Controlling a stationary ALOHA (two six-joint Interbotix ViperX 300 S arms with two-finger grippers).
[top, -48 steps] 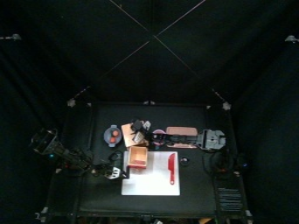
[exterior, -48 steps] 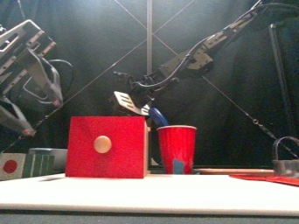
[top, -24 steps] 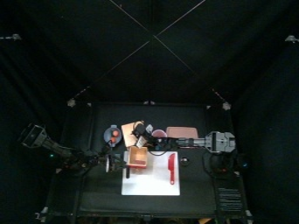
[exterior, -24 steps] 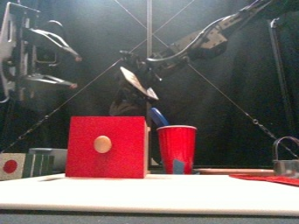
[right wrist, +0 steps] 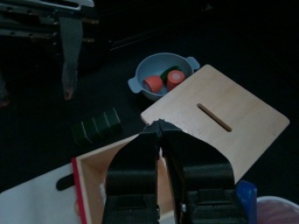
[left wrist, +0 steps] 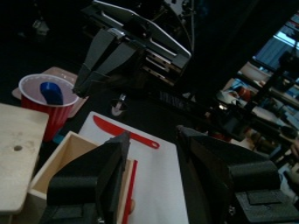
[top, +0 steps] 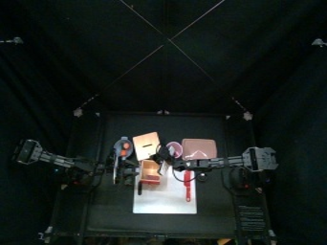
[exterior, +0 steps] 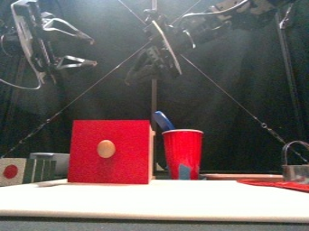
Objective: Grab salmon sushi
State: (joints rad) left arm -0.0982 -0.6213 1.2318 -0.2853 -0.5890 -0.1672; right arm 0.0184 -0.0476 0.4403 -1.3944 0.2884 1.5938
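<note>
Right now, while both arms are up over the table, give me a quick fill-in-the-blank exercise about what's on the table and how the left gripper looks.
1. The red knife lies on the white ____.
2. The blue piece sticks up out of the red ____.
3. The jaws of the left gripper stand wide ____.

Missing words: board; cup; open.

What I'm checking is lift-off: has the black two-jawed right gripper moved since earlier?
Yes. In the front view the right gripper has risen, now far above the red plastic cup.
</note>
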